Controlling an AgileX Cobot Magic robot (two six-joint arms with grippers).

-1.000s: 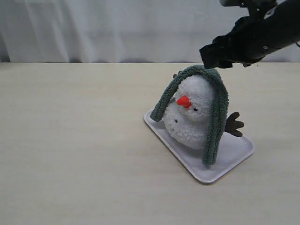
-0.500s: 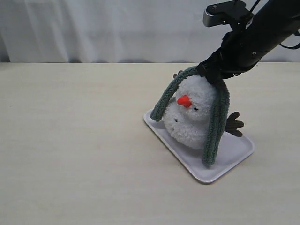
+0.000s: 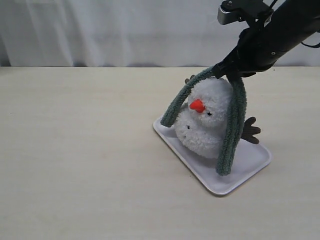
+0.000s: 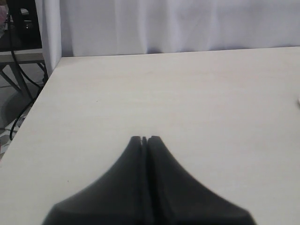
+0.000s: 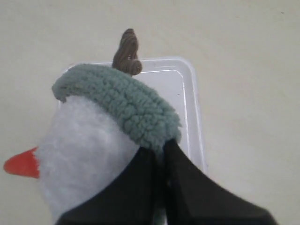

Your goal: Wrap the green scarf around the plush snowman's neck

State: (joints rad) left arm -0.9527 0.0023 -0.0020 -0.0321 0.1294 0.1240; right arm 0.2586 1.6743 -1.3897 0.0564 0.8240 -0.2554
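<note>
Nearest me the bench (image 3: 75,190) is bare, with wide open room to the left and in front of the white tray (image 3: 252,161), whose near corner has clear surface all round it. On the tray sits the plush snowman (image 3: 205,135), its orange nose pointing left. The green scarf (image 3: 234,125) drapes over the crown of its head, not round the neck (image 3: 189,118). One end hangs down to the tray on the right, and the other reaches the tray's left rim. Above the head, the right end effector (image 3: 227,71) pinches the scarf's fold tight. The left end effector (image 4: 144,139) is pressed together, empty, over bare bench near a side edge. Farthest back hangs a white curtain (image 3: 125,30).
</note>
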